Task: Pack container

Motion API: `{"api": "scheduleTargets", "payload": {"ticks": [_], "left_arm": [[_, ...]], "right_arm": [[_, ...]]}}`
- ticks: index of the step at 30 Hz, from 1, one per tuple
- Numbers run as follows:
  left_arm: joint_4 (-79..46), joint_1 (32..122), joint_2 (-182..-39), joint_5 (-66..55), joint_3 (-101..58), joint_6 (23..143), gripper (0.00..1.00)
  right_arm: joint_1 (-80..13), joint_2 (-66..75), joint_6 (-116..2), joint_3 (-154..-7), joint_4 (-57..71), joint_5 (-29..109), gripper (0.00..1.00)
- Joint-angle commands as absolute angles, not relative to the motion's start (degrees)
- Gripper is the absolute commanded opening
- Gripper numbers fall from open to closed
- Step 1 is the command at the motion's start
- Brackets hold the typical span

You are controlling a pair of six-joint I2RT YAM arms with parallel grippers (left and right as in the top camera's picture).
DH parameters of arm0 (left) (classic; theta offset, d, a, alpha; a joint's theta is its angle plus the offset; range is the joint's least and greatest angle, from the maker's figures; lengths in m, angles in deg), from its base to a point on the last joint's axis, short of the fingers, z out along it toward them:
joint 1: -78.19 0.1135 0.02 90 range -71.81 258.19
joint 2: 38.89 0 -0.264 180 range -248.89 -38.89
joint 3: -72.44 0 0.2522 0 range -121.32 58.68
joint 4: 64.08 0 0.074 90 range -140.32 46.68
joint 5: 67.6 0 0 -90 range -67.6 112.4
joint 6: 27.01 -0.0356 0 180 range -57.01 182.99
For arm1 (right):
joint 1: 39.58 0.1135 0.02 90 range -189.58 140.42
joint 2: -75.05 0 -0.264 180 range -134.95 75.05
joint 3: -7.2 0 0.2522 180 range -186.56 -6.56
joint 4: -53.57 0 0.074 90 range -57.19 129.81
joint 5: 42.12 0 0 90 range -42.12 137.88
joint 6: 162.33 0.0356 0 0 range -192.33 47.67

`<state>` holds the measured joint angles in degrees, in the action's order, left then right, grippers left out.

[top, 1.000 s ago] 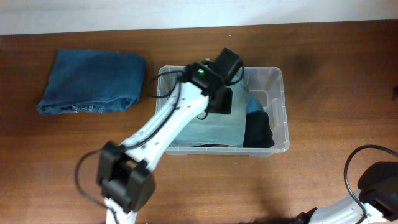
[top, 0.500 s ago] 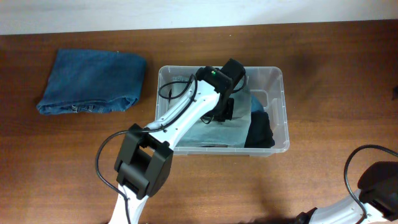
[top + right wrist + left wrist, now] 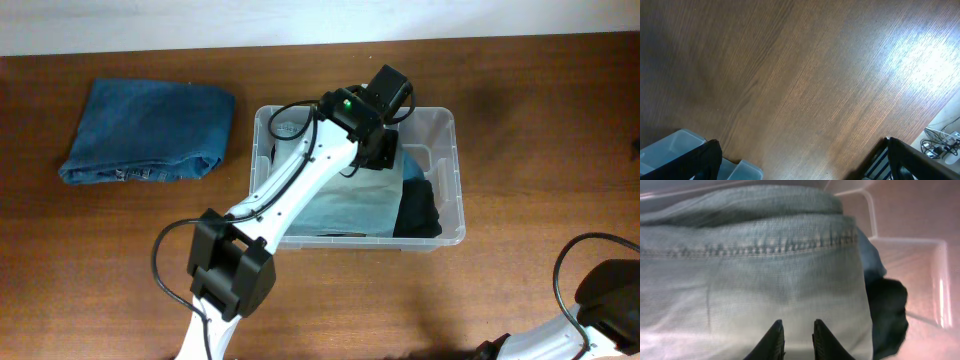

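Clear glossy plastic container, woven denim, grained wooden table.

We see clear container w/ pale-blue stitched denim, black cloth; mid-blue jeans; brown wood-grain table.

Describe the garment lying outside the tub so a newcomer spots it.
Start at the clear container in the middle of the wooden table. Left of it, apart from it, lies a folded garment on bare wood. It is mid-blue denim, deeper than the pale cloth and lighter than the near-black item inside the container.
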<state>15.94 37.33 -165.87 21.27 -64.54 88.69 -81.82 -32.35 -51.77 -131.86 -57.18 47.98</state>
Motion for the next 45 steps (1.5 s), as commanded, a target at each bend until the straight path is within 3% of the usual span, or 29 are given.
{"api": "scheduleTargets", "payload": {"ticks": [1,14,26,33,45], "left_arm": [[14.1,37.3,-171.5,21.3,-64.7,87.7,0.21],[13.0,37.6,-177.1,21.8,-68.1,85.1,0.22],[41.9,37.9,-175.8,27.6,-88.8,85.1,0.27],[46.4,37.7,-175.8,10.0,-85.2,78.7,0.27],[42.2,35.1,-175.8,10.1,-70.3,78.7,0.27]], "right_arm": [[-82.0,-31.1,-51.9,-131.8,-57.5,48.1,0.98],[-82.0,-31.1,-51.9,-131.8,-57.5,48.1,0.98],[-82.0,-31.1,-51.9,-131.8,-57.5,48.1,0.98],[-82.0,-31.1,-51.9,-131.8,-57.5,48.1,0.98],[-82.0,-31.1,-51.9,-131.8,-57.5,48.1,0.98]]}}
